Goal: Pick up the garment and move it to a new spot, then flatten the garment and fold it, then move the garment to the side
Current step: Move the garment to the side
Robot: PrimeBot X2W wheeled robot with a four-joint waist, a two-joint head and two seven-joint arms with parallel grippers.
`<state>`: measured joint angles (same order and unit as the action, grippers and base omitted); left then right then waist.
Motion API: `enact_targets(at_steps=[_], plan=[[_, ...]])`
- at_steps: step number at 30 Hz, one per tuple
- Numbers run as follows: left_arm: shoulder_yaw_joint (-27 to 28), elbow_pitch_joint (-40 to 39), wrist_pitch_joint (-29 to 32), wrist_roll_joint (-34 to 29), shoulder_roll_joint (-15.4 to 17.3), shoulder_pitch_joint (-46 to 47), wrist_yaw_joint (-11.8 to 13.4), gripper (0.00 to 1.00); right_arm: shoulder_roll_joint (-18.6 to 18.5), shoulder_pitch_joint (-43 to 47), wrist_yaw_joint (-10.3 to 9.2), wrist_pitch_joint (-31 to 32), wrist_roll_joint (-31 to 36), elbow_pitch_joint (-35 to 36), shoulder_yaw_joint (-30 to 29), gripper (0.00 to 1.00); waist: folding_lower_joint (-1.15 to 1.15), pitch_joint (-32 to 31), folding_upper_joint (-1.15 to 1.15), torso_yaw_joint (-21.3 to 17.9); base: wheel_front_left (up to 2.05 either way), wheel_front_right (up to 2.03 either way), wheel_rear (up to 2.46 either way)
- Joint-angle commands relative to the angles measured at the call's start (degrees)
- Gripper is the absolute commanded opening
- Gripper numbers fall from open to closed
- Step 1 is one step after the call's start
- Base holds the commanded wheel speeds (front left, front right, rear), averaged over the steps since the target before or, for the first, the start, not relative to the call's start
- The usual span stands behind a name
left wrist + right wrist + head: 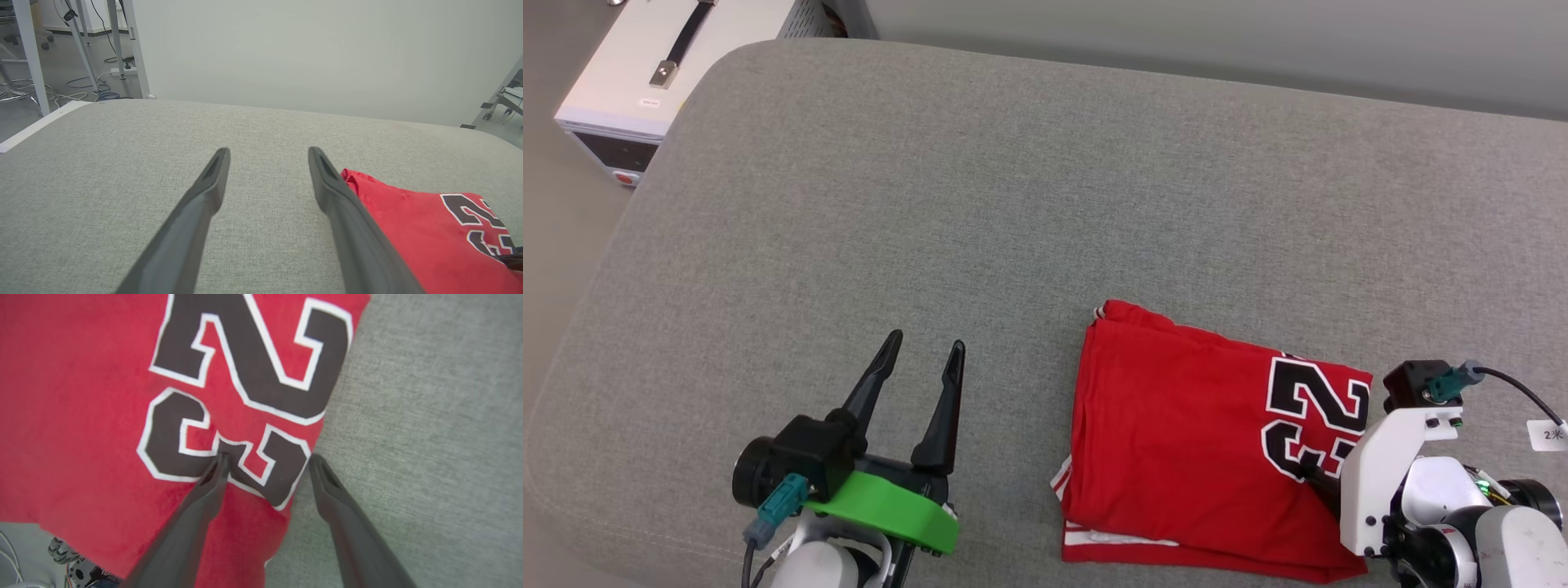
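Observation:
The garment (1176, 433) lies folded into a red rectangle at the near right of the grey cushion (931, 204), with the black "23" print facing up near its right edge. White striped trim shows at its near left corner. My left gripper (929, 339) stands open over bare cushion, well to the left of the garment (408, 228), with nothing between its fingers (212, 179). My right gripper (267, 457) is open and straddles the right edge of the garment (81, 416): one fingertip (220, 461) is on the "3", the other over grey fabric. It holds nothing.
A white case (670, 65) with a black strap handle stands on the floor beyond the cushion's far left corner. A pale wall (327, 49) runs behind the cushion. Metal table legs and cables (81, 61) stand on the floor to the far left.

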<state>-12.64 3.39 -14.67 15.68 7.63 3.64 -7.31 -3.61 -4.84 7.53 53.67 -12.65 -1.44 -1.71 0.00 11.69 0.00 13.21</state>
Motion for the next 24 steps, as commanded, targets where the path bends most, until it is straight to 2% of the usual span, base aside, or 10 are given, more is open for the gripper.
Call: enact_targets(at_steps=[1,3,4,5,6,10,14,18,24], plan=[[-0.09,0.23,-0.33,0.34,-0.09,1.28,-0.18,1.0,0.65,0.65,-0.04,0.18,-0.35,-2.6,1.1,1.0,0.0,0.45,0.0,0.28,0.0,0.0,0.0],[-0.35,0.43,-0.33,0.32,-0.06,1.48,-0.18,1.0,0.66,0.98,-0.04,0.46,-0.25,-4.2,2.09,1.0,0.0,0.51,0.0,0.33,0.0,0.0,0.0],[-0.49,0.53,-0.33,0.33,-0.04,1.55,-0.18,1.0,0.67,1.02,-0.04,0.41,-0.27,-4.78,2.38,0.66,0.0,0.48,0.0,0.32,0.0,0.0,0.0],[-0.67,0.66,-0.33,0.36,0.01,1.61,-0.18,1.0,0.67,0.95,-0.04,0.11,-0.23,-5.35,2.69,0.2,0.0,0.43,0.0,0.29,0.0,0.0,0.0],[-0.81,0.79,-0.33,0.4,0.07,1.64,-0.18,1.0,0.57,0.75,-0.04,-0.53,-0.07,-5.69,3.19,0.0,0.0,0.31,0.0,0.23,0.0,0.0,0.0],[-1.23,1.22,-0.33,0.7,0.48,1.4,-0.18,1.0,-0.92,-0.63,-0.04,-4.6,-0.1,-5.84,4.72,0.0,0.0,-0.91,0.0,-0.53,0.0,0.0,0.0],[-2.41,1.43,-0.33,0.05,1.35,1.14,-0.18,1.0,-4.06,-1.66,-0.04,-7.78,0.11,-4.24,7.23,0.0,0.0,-2.14,0.0,-1.78,0.0,0.0,0.0],[-3.15,1.22,-0.33,0.36,1.48,1.02,-0.18,1.0,-9.55,-2.87,-0.04,-9.83,1.09,-1.05,11.22,0.0,0.0,-2.4,0.0,-3.88,0.0,0.0,0.0],[-4.34,1.01,-0.33,0.26,1.32,1.39,-0.18,1.0,-20.8,-5.67,-0.04,-12.3,2.89,4.12,17.29,0.0,0.0,-1.31,0.0,-8.52,0.0,0.0,0.0]])
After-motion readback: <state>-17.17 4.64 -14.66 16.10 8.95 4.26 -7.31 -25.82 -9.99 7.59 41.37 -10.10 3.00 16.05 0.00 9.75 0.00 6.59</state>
